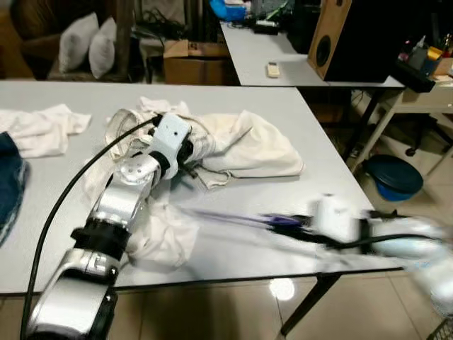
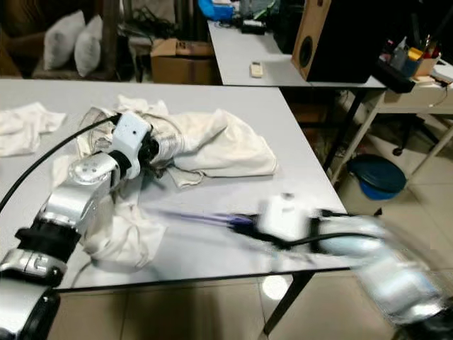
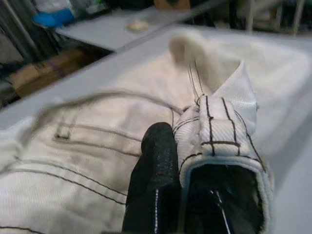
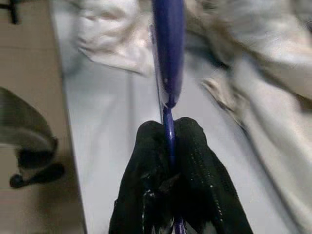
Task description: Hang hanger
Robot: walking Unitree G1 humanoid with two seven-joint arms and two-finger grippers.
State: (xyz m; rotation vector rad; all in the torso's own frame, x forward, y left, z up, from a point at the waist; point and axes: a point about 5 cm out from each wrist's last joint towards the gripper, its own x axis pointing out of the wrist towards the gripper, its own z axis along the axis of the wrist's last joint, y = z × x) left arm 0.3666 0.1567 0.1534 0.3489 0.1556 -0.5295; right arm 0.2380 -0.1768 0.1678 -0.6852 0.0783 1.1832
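Right claw shut on thin, light, stiff purple hanger w/ slippery rod; left claw, at 10 o'clock, pinches soft white garment on tabletop.

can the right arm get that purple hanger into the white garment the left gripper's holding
Probably yes. The right gripper is shut on the purple hanger, which points across bare grey table toward the white garment. The left gripper pinches its striped edge, and nothing lies between.

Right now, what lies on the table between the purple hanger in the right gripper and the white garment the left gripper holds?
In the left eye view, bare grey table separates the blurred purple hanger from the white garment; crumpled white cloth lies by the hanger's far end.
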